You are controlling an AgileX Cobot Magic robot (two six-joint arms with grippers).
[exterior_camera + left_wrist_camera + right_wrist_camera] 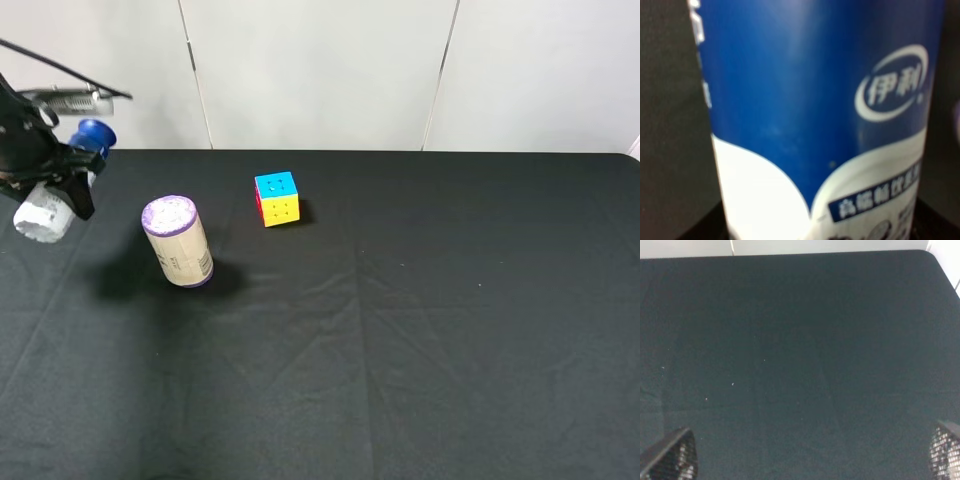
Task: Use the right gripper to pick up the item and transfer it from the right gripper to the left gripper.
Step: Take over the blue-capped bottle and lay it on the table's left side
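The item, a white bottle (pixel 45 212) with a dark blue cap, hangs tilted in the air at the far left of the exterior high view, cap toward the wall. My left gripper (pixel 65 170) is shut around its middle. In the left wrist view the bottle's blue and white label (pixel 815 125) fills the picture at very close range. My right gripper (pixel 809 454) is open and empty, its two fingertips (pixel 672 457) wide apart over bare black cloth. The right arm does not show in the exterior high view.
A purple-topped beige canister (pixel 178 240) lies on the black tablecloth (pixel 420 330) just right of the left gripper. A small multicoloured puzzle cube (pixel 277 198) sits further right near the back. A white wall runs behind the table's far edge.
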